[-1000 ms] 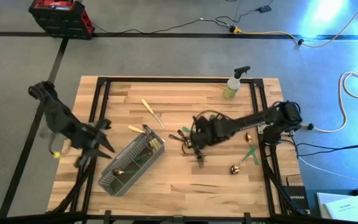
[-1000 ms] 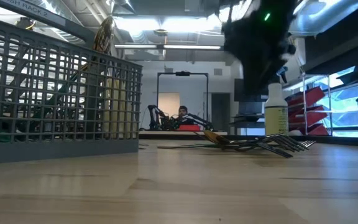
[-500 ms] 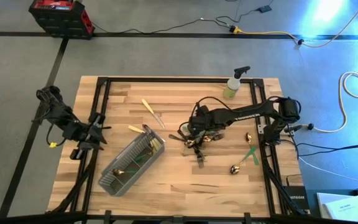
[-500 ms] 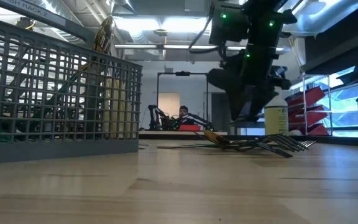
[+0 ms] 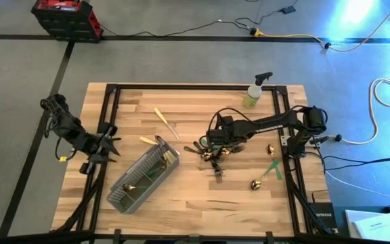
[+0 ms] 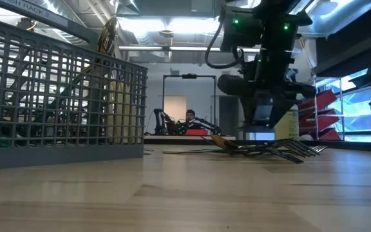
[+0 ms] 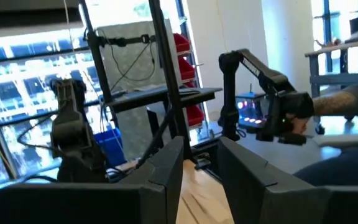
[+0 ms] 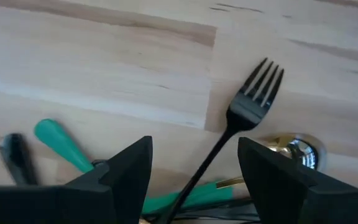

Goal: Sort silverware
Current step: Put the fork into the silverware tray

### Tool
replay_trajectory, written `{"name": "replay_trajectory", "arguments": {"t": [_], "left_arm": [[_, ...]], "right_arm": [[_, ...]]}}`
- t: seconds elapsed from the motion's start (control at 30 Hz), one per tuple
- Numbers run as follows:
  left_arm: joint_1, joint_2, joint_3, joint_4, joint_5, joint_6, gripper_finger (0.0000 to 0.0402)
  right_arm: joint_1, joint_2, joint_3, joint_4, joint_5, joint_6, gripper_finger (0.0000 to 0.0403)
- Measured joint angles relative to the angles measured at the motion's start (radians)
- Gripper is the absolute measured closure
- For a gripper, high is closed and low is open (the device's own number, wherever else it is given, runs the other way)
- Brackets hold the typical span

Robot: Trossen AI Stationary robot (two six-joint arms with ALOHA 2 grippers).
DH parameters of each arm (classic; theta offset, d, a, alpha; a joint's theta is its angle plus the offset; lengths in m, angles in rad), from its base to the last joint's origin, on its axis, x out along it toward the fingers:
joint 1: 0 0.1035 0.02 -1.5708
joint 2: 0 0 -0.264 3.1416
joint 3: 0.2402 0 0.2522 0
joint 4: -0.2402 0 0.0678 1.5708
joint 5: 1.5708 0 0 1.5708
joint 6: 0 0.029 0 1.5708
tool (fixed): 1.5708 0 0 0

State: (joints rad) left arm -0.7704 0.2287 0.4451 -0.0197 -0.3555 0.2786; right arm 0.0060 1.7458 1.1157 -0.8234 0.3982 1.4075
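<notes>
A heap of silverware (image 5: 208, 153) lies on the middle of the wooden table (image 5: 195, 203). My right gripper (image 5: 212, 144) hangs just above the heap (image 6: 263, 148), open and pointing steeply down. In the right wrist view its two fingers (image 8: 126, 174) stand either side of a dark fork (image 8: 244, 115). A green handle (image 8: 61, 146) and a gold spoon head (image 8: 291, 152) lie beside that fork. More pieces stand in the grey mesh caddy (image 5: 144, 177). My left gripper (image 5: 109, 146) waits at the table's left edge, open, with nothing between its fingers (image 7: 160, 174).
A yellow-green spray bottle (image 5: 254, 91) stands at the far right. Loose pieces lie about: a cream knife (image 5: 165, 123), a fork (image 5: 219, 175), a gold spoon (image 5: 257, 183), a green-handled piece (image 5: 274, 168). A person sits in the room beyond (image 6: 189, 117).
My right gripper has come down toward the heap of silverware and rolled about its own axis, its opening unchanged. My left arm has sunk and drawn back a little at the table's left edge. No piece of silverware has moved.
</notes>
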Motion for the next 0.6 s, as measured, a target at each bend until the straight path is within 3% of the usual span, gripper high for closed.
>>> {"name": "replay_trajectory", "arguments": {"t": [0.3,0.6], "left_arm": [[0.001,0.000,-0.013,0.009,-0.056,-0.017,0.0316],[0.001,0.000,-0.013,0.013,-0.246,-0.001,0.0315]], "right_arm": [[0.034,0.000,-0.058,0.051,-0.002,0.070,0.0182],[0.033,0.000,-0.093,0.066,0.021,0.122,0.0182]]}}
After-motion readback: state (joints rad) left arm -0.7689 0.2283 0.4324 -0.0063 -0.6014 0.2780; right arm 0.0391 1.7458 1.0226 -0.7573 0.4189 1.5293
